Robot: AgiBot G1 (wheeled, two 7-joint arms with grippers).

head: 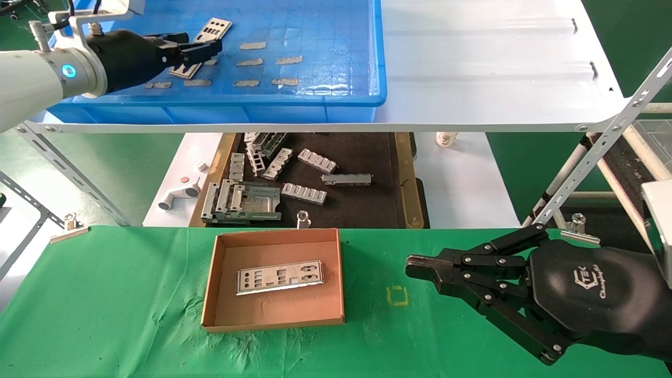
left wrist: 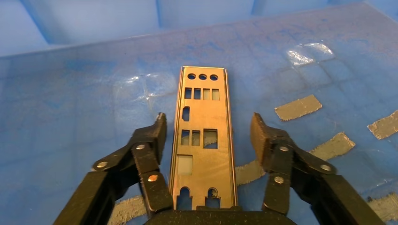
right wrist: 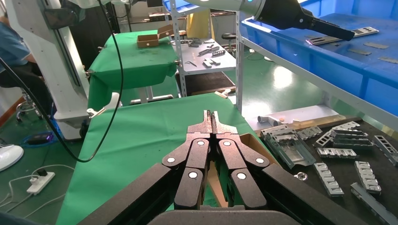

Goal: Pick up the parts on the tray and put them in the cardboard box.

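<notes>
**One plate boxed, one left in tray**

Done so far: one plate (head: 279,277) flat inside the box (head: 223,315). Left: one in the blue tray (head: 336,100), by its left end. Left gripper (left wrist: 208,133) spread wide over one plate (left wrist: 202,136), pads either side, not yet touching. Plate's far end just beyond. Right gripper (head: 415,268) pinched closed, empty, parked right of box. Plates thin, shiny metal w/ punched holes; tray floor gridded, w/ grey tape strips (left wrist: 298,107); box plain brown cardboard.

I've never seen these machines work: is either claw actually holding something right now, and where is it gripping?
Nothing is held. The left gripper is open astride a plate in the tray; the right gripper is shut and empty.
</notes>
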